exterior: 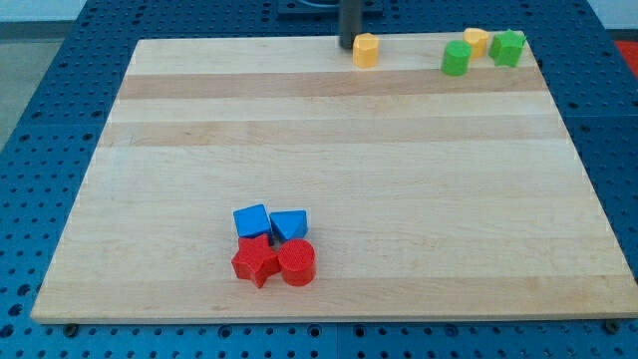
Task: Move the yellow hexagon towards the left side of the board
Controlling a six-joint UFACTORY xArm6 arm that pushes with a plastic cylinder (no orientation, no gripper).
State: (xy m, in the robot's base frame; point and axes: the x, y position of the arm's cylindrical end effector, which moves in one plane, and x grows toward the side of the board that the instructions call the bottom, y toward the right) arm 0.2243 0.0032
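The yellow hexagon (366, 49) sits near the top edge of the wooden board (329, 150), a little right of centre. My tip (348, 45) stands just left of the hexagon, close beside it or touching it; I cannot tell which. The rod rises out of the view's top.
At the top right lie a green block (457, 58), a yellow block (478, 41) and a green star-like block (508, 47). Near the bottom, left of centre, two blue blocks (251, 220) (289, 225) sit above a red star (255, 261) and a red cylinder (296, 263).
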